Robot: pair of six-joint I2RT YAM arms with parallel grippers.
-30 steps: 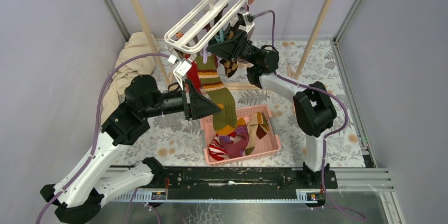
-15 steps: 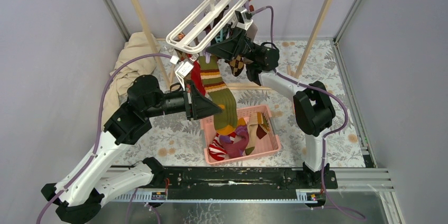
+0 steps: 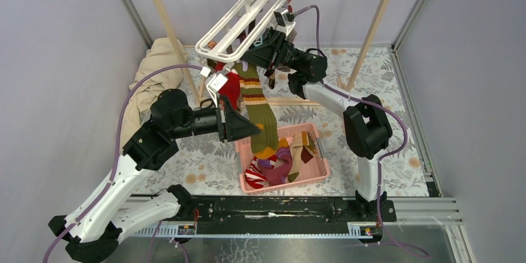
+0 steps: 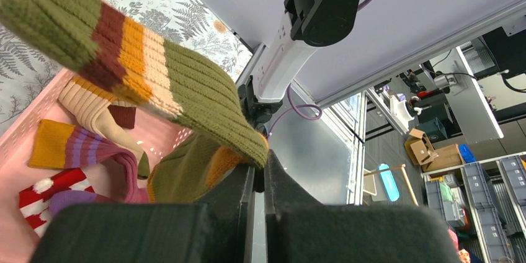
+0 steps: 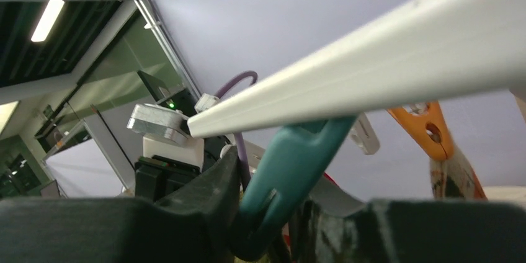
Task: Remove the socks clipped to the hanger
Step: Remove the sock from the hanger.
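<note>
Pink plastic laundry basket (image 3: 324, 162) on the floral table already holds a heap of loose socks, among them a red-and-white striped sock (image 3: 255, 176) and a purple-banded one (image 3: 280, 162). I judge the task well underway but not finished.

The white hanger (image 3: 239, 21) hangs tilted from the wooden rail frame (image 3: 164, 21) and carries more. An olive striped sock (image 3: 255, 105) dangles from it toward the basket, and a red sock (image 3: 231, 86) hangs just beside it.

The left gripper (image 4: 258, 170) is clenched on the lower edge of the olive sock. The sock's top is not yet free of the hanger.

The right gripper (image 5: 273, 213) is up under the hanger, one finger on each side of a teal clip (image 5: 291, 170). Whether it already squeezes the clip I cannot tell. An orange clip (image 5: 434, 120) hangs near it.

From above, the right gripper and the hanger bars cover most of the clips. How many socks are left, and which clip holds the olive one, cannot be counted. A scrap of brown pattern shows below the right wrist, too small to name. The left wrist view cuts off the sock's upper part. The basket pile overlaps too much to count. A beige cloth (image 3: 155, 67) lies at the left.
</note>
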